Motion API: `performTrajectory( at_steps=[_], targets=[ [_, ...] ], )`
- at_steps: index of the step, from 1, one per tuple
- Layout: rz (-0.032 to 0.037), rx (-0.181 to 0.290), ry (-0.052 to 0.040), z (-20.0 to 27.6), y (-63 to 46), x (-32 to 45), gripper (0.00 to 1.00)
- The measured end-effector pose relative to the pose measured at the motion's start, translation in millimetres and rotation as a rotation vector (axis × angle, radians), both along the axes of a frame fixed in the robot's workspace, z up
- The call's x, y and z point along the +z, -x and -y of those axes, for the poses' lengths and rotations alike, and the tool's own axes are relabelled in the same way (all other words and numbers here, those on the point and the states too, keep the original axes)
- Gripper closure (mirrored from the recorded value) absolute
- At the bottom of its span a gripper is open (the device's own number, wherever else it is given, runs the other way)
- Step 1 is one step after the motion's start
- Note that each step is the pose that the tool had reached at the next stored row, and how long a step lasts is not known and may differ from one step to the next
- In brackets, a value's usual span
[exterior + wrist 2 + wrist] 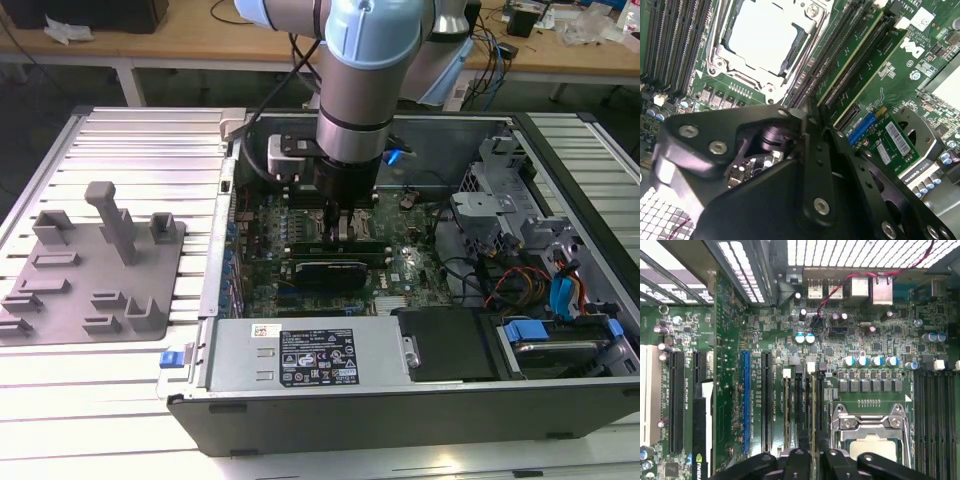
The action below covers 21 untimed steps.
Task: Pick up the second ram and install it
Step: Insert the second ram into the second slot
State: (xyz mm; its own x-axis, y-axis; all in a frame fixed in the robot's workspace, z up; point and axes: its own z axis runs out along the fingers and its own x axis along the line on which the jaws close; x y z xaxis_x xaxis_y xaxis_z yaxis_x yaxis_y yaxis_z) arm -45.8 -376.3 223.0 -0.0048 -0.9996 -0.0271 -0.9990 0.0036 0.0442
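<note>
The second ram [813, 400] stands on edge in a memory slot of the motherboard [400, 270], right beside the processor socket [872, 437]. In the first wrist view it shows as a thin strip running out from between my fingertips. My gripper [343, 232] reaches straight down into the open computer case, and its black fingers [790, 150] are closed together on the stick's top edge. In both wrist views the gripper [809, 117] [813, 456] sits directly over the row of slots, and the near end of the stick is hidden under the fingers.
A grey holder plate [90, 275] with upright blocks lies on the ribbed table at the exterior view's left. Inside the case are a dark expansion card [325, 272], the power supply [310, 355], a drive cage [500, 210] and loose cables [520, 285].
</note>
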Motion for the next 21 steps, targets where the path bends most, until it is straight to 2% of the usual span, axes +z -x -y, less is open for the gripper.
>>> performTrajectory(
  at_steps=[1,3,7,10,13,15,16,17,19,21],
  targets=[
    [-0.0002,0.0,0.0004,0.1,0.1,0.1,0.83],
    [-0.0003,0.0,0.0009,0.1,0.1,1.8,0.83],
    [0.0063,0.0,0.0004,0.1,0.1,20.1,0.83],
    [0.0133,0.0,0.0005,0.1,0.1,29.9,0.83],
    [0.0204,0.001,0.0005,0.1,0.0,47.5,0.83],
    [0.0238,0.001,0.0004,0.0,0.1,49.2,0.83],
    [0.0298,0.0,0.0004,0.1,-0.1,49.2,0.83],
    [0.0323,0.001,0.0006,0.1,-1.3,49.3,0.83],
    [0.035,0.001,0.0007,0.2,-6.2,49.3,0.83],
    [0.035,0.0,0.0006,0.1,-6.5,49.2,0.83]
  ],
)
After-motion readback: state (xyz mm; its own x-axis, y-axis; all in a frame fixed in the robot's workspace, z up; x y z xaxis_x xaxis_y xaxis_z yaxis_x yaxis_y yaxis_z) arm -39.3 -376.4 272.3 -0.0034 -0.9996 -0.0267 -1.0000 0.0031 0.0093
